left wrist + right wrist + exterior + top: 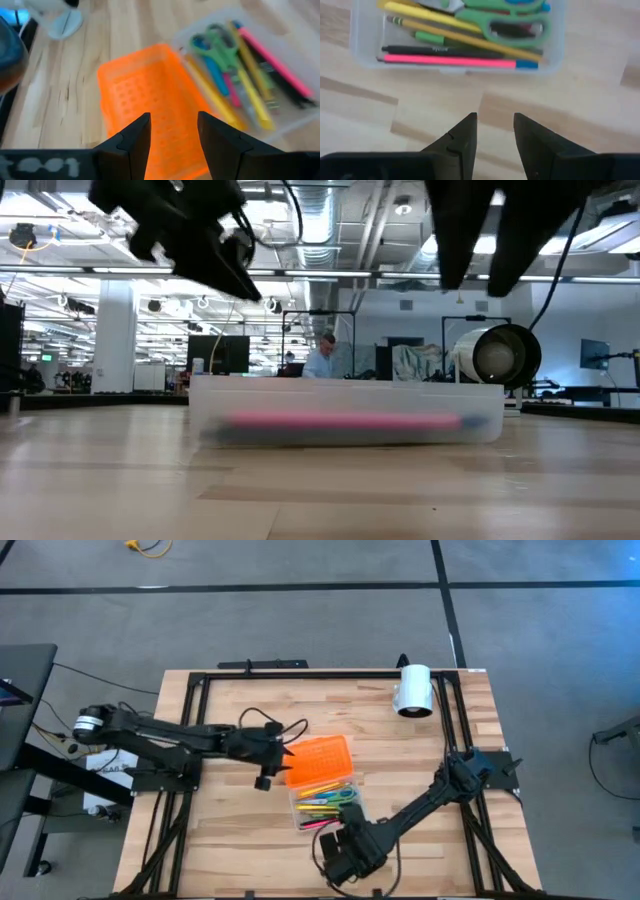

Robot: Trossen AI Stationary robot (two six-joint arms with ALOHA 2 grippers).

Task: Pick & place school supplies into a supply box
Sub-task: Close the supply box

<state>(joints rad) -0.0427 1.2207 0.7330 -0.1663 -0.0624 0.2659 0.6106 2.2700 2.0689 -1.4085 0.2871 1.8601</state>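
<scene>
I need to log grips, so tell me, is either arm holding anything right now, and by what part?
Nothing is held. The left gripper hangs open over the orange lid; the right gripper is open over bare table beside the box.

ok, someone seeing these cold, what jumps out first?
The bright orange lid near the table's middle, lying open beside the clear supply box, which is packed with pens, pencils and green-handled scissors. Next, the two dark arms flanking it: the left gripper hovers open over the lid, the right gripper open over bare wood just short of the box. A white cylinder lies at the far edge.
</scene>
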